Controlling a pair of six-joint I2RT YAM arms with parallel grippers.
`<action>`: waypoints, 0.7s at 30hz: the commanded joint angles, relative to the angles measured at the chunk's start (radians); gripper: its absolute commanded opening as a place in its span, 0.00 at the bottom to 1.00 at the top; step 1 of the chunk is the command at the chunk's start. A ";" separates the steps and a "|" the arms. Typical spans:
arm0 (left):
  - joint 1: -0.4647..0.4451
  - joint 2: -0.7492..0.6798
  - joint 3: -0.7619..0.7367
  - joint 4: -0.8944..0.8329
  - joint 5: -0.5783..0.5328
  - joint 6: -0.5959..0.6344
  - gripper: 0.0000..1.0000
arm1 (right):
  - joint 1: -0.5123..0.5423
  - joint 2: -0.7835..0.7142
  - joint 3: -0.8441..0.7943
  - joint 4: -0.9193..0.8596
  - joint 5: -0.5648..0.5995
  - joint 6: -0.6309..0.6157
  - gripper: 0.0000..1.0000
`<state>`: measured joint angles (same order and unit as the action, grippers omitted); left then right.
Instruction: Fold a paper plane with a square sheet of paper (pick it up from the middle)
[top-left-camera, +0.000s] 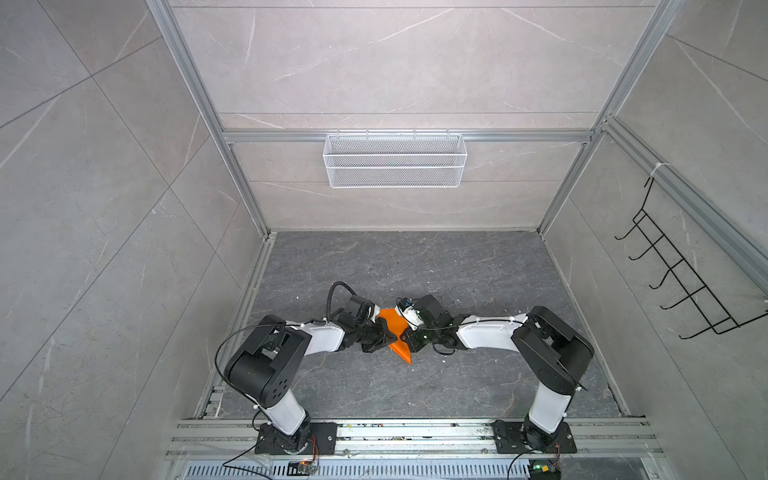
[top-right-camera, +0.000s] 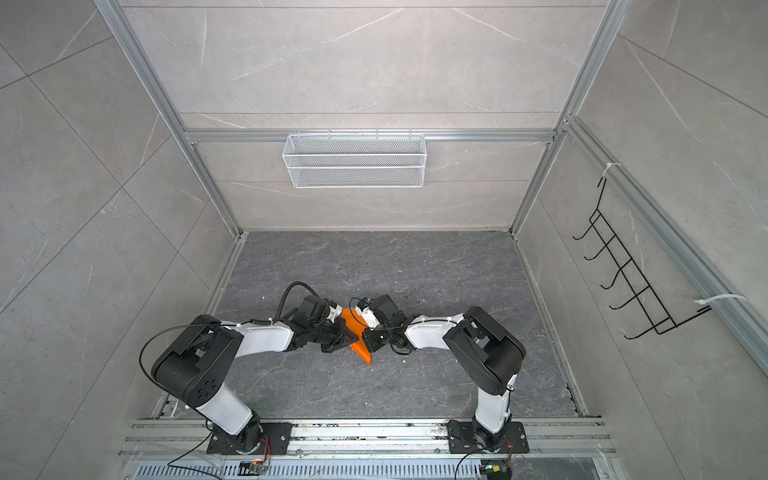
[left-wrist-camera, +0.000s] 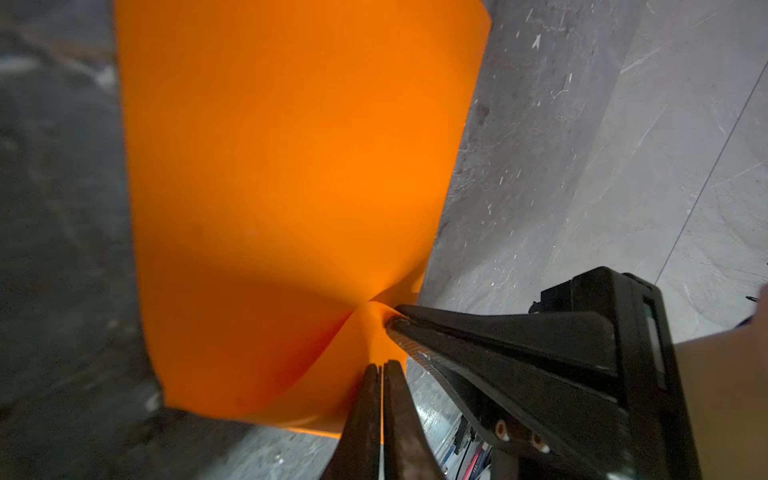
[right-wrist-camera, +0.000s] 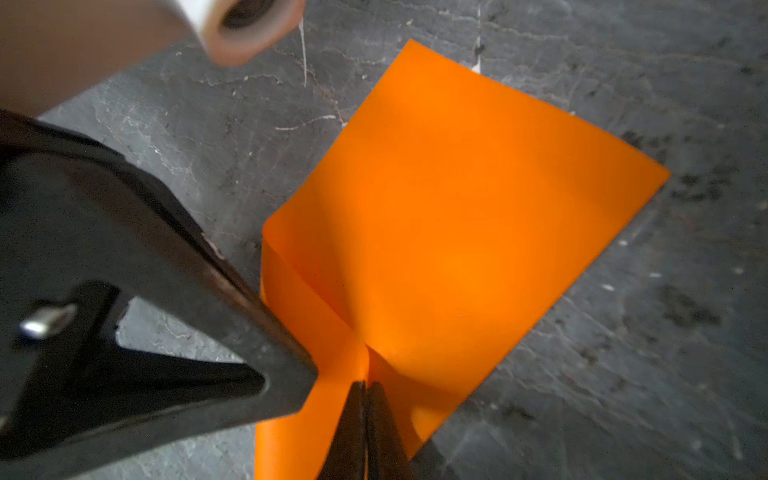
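- Grey stone-pattern tabletop (top-left-camera: 457, 270) enclosed by pale tiled walls on an aluminium frame (top-left-camera: 407, 136). A white mesh basket (top-left-camera: 395, 160) hangs on the rear wall and a black wire hook rack (top-left-camera: 681, 286) on the right-hand wall.
- Task item: the square sheet of paper (top-left-camera: 394, 325), bright orange and plain, sits in the front half of the tabletop. In both top views it lies between the two arms' wrists.
- Left side: the left gripper (left-wrist-camera: 380, 368) has its jaws pressed together on the sheet near one edge, pinching it. Soft creases fan out from the pinch.
- Right side: the right gripper (right-wrist-camera: 365, 384) also has its jaws pressed together, pinching the paper just beside the left hold. The two sets of fingertips stand very close to each other.
- Sheet attitude: the pinched part is raised off the surface. The rest is broad, smooth and unfolded, sloping away from both grippers toward the tabletop.
- Whether the far edge rests on the tabletop cannot be told.
- In the right wrist view, a narrow strip along one edge curls over beside the left gripper's finger.
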<state>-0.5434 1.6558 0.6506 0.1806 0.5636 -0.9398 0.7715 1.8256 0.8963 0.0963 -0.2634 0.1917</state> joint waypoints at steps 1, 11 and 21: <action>-0.001 0.008 -0.009 0.008 -0.017 -0.005 0.09 | -0.005 0.029 0.018 -0.055 -0.004 0.009 0.08; -0.002 -0.004 -0.029 -0.003 -0.038 0.003 0.08 | -0.005 0.037 0.027 -0.061 -0.040 0.001 0.09; -0.003 -0.001 -0.033 -0.011 -0.042 0.009 0.08 | -0.005 0.042 0.039 -0.067 -0.049 0.000 0.09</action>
<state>-0.5434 1.6596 0.6258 0.1806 0.5430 -0.9398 0.7658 1.8385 0.9184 0.0723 -0.3004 0.1913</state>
